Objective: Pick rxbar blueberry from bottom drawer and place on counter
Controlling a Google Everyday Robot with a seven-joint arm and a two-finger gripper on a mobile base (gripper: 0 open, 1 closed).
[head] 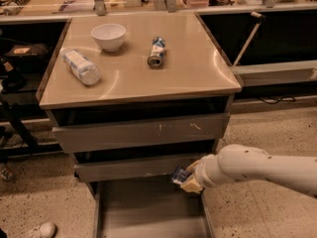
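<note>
My gripper [185,179] is at the end of the white arm that comes in from the right. It is shut on the rxbar blueberry [179,175], a small dark blue wrapper with pale marks, and holds it over the back right corner of the open bottom drawer [148,212], just below the middle drawer's front. The drawer's wide grey floor shows bare. The tan counter [193,66] lies above.
On the counter are a white bowl [108,36], a clear bottle lying on its side [81,67] and a blue-white can on its side [157,52]. The two upper drawers [141,131] stand slightly out. A shoe [39,230] is on the floor at the bottom left.
</note>
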